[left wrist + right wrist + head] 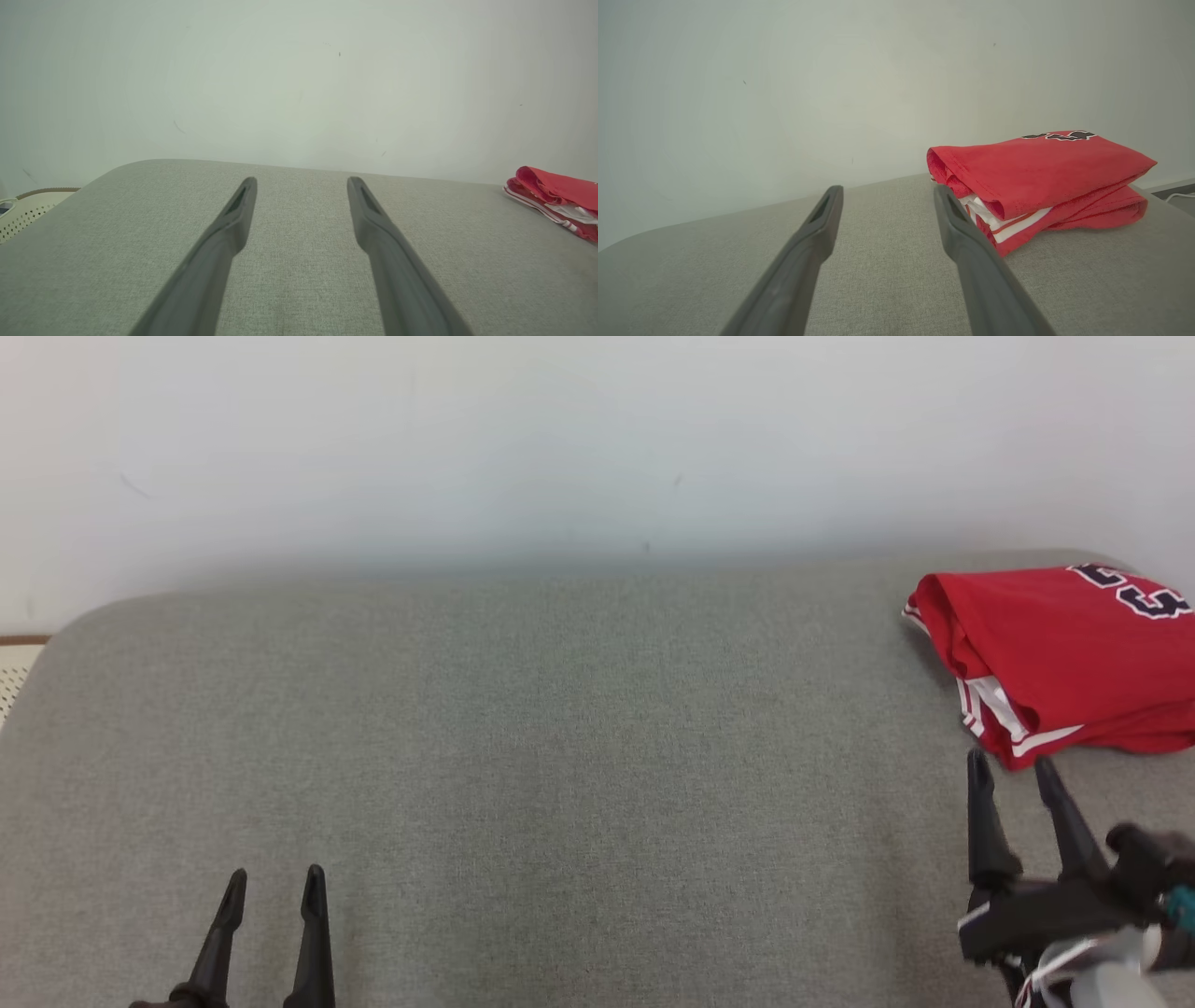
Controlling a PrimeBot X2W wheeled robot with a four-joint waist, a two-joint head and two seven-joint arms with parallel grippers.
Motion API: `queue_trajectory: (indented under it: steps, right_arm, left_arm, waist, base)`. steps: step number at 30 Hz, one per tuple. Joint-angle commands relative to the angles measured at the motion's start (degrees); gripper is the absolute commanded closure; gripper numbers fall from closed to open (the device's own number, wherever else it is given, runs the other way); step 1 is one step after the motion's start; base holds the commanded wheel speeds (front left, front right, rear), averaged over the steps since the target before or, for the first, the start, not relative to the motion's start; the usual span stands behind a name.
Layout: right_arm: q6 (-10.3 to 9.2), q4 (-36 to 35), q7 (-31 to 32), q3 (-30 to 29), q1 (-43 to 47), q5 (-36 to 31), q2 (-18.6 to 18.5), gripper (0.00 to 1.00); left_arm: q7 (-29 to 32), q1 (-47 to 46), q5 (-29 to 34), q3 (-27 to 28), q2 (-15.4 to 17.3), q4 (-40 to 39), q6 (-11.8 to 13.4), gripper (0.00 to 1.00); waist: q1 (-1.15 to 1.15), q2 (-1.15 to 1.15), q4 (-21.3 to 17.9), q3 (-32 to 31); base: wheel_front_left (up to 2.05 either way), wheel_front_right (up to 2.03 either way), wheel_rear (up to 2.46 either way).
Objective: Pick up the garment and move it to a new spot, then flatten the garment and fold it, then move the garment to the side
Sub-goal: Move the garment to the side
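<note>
While folded red garment (1055, 658) is seen lying at far right of grey padded surface (560, 756), right gripper (1010, 765) is poised just near of it, fingers parted, empty. Left gripper (275, 877), parted and empty, is seen at near left. Move aside judged done; straight retreat advised, so fold is not snagged.
</note>
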Motion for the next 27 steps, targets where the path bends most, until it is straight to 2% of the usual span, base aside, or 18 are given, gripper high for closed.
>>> queue_trajectory:
  steps: [1,7,12,18,27]
  right_arm:
    - [-0.02,-0.43,-0.06,-0.30,1.33,-0.87,0.61,0.00]
    - [-0.02,-4.49,-0.06,-2.70,7.89,-5.79,4.66,0.00]
    - [-0.02,-5.30,0.50,-3.22,11.00,-8.60,6.56,0.00]
    - [-0.02,-5.62,1.03,-2.16,13.10,-10.62,7.83,0.00]
    - [-0.02,-5.81,1.18,-0.43,13.55,-11.72,9.06,0.00]
  left_arm:
    - [-0.26,1.05,-0.39,0.08,0.05,0.19,0.10,0.00]
    - [-0.26,1.96,0.21,0.19,0.05,1.13,0.68,0.00]
    - [-0.26,2.62,2.06,0.55,0.04,3.61,2.08,0.00]
    - [-0.26,3.62,4.15,0.08,0.67,4.70,3.56,0.00]
    - [-0.26,3.97,4.51,0.00,0.79,6.70,4.27,0.00]
  waist:
    - [0.01,0.01,0.24,-0.85]
    - [0.01,0.01,0.66,-2.16]
    - [0.01,0.01,1.19,-3.15]
    - [0.01,0.01,1.86,-4.01]
    - [0.01,0.01,2.21,-4.57]
  base:
    - [0.00,0.00,0.00]
    - [0.00,0.00,0.00]
    - [0.00,0.00,0.00]
    - [0.00,0.00,0.00]
    - [0.00,0.00,0.00]
